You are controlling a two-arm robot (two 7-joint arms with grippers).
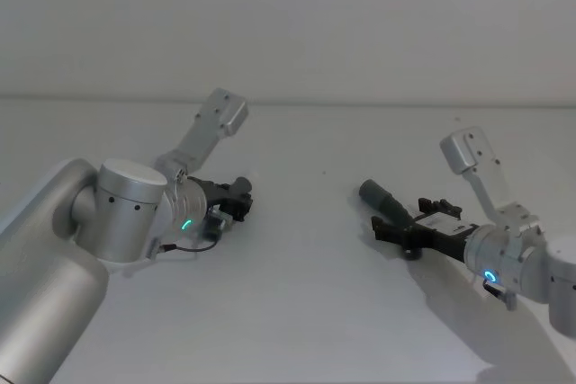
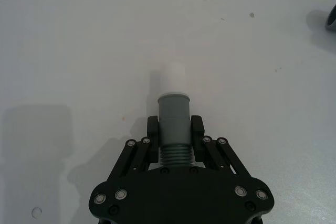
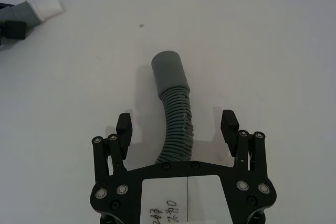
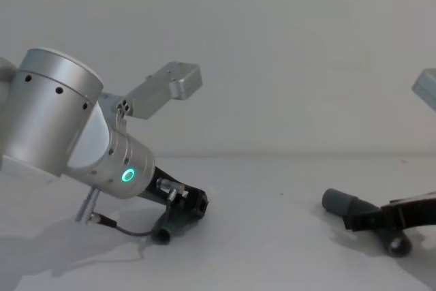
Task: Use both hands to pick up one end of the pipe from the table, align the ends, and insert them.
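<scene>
My left gripper [image 2: 174,128] is shut on the short pipe piece [image 2: 173,111], clamping its grey cuff just ahead of the ribs. The narrower pale tip [image 2: 172,76] points forward, low over the white table [image 2: 79,51]. From the chest view the left gripper [image 4: 194,204] has the piece's other end [image 4: 165,228] hanging below it. The longer pipe piece [image 3: 176,124] lies on the table. Its ribbed stretch runs between the spread fingers [image 3: 124,125] of my right gripper [image 3: 177,123], which is open and not touching it. The wide smooth cuff [image 3: 169,74] points toward the left gripper [image 1: 236,197].
A bare stretch of table [image 1: 306,222] separates the two pipe ends. The pale grey wall [image 1: 288,24] rises behind the table's far edge. Both silver arms come in from the near corners.
</scene>
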